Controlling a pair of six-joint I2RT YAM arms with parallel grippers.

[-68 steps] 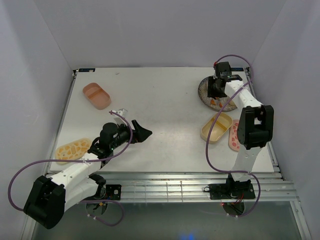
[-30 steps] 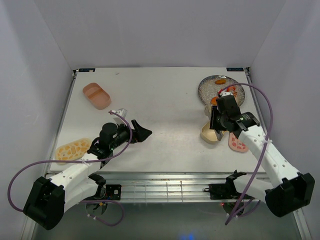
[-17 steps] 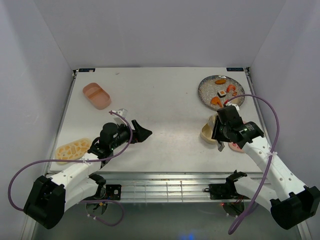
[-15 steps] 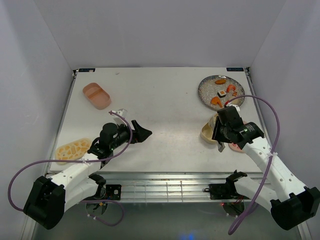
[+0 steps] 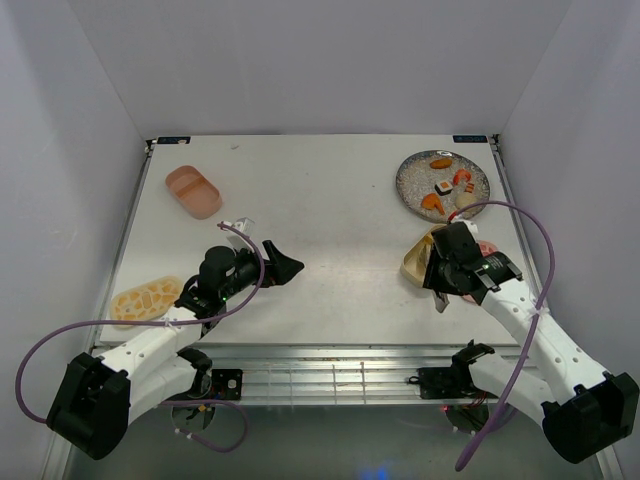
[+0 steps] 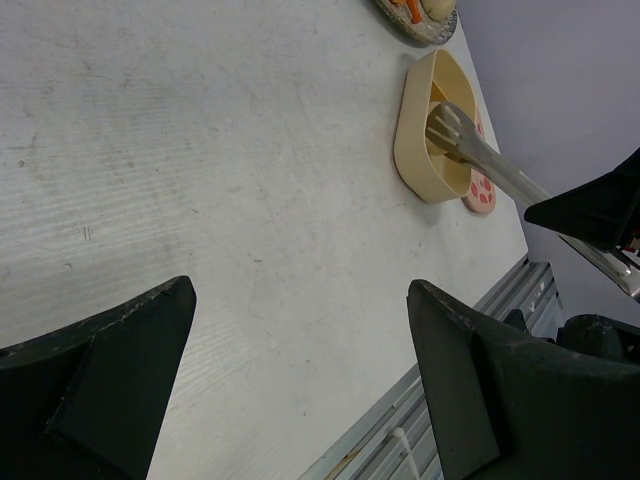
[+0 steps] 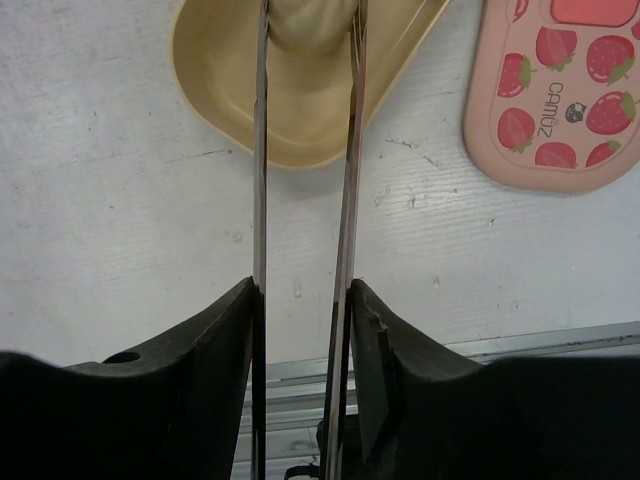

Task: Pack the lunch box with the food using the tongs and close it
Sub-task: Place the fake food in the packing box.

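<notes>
Right pincer (image 7: pixel 303 290) brought back from the plate (image 5: pixel 405 185) to the tan tray (image 7: pixel 220 90), closed part-way on the tongs (image 7: pixel 260 150), cream bun (image 7: pixel 305 30) seen between their tips inside the tray, bun cut off at the frame edge, left pincer (image 6: pixel 300 290) held wide apart, nothing held, above the worktop (image 5: pixel 330 220).

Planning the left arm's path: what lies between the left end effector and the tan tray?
Nothing but bare table between the left end effector and the tan tray, as the left wrist view shows.
</notes>
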